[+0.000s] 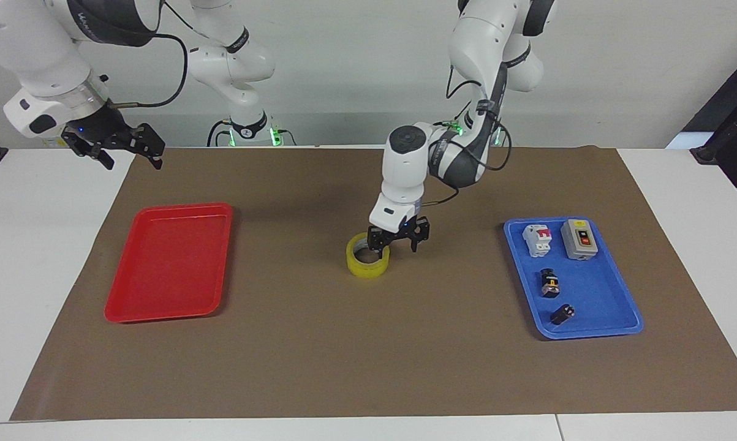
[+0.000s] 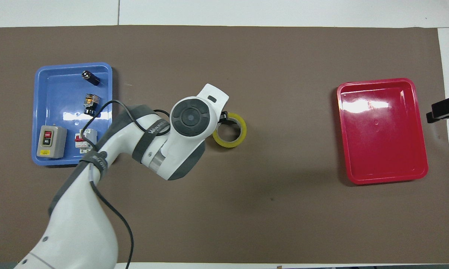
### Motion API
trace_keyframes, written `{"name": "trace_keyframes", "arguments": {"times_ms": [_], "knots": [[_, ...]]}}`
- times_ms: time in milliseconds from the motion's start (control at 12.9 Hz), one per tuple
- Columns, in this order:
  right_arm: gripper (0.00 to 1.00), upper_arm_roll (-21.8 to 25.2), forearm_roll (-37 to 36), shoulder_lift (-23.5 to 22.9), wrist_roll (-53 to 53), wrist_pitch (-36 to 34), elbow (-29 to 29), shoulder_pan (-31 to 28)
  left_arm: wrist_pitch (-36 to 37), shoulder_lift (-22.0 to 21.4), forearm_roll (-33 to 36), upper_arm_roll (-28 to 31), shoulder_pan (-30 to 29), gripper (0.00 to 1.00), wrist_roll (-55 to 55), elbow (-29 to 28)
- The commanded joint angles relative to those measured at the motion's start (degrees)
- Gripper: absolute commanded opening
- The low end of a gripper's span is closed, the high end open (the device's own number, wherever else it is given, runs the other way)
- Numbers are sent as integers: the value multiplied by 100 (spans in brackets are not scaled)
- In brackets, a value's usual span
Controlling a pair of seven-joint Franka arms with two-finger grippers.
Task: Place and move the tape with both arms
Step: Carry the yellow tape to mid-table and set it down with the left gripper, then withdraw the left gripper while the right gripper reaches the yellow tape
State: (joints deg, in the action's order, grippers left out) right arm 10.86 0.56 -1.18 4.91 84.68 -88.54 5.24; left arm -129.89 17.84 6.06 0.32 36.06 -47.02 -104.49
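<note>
The yellow tape roll (image 1: 368, 262) lies flat on the brown mat (image 1: 368, 355) at the middle of the table; it also shows in the overhead view (image 2: 228, 143). My left gripper (image 1: 397, 244) is open just above the mat, on the side of the roll toward the blue tray. One finger (image 1: 380, 244) is at the roll's rim and the other is clear of it. In the overhead view the wrist hides most of this gripper. My right gripper (image 1: 116, 146) waits open in the air over the mat's edge, near the red tray (image 1: 166, 269).
The red tray (image 2: 381, 142) is empty at the right arm's end. A blue tray (image 1: 595, 306) at the left arm's end holds a grey switch box (image 1: 579, 239), a white breaker (image 1: 538, 239) and two small black parts.
</note>
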Motion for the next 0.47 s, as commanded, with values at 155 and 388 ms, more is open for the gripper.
{"name": "trace_keyframes", "arguments": {"times_ms": [155,388], "knots": [[100,-137,207,-345,-1069,951,-164,1257,1526,-1404,98,-41,-1142,100,2060,-458],[100,-137,445,-1163,-1755,2119,-268,2015,2081,-1888,-7,-6,-1819,100,2855,-370]]}}
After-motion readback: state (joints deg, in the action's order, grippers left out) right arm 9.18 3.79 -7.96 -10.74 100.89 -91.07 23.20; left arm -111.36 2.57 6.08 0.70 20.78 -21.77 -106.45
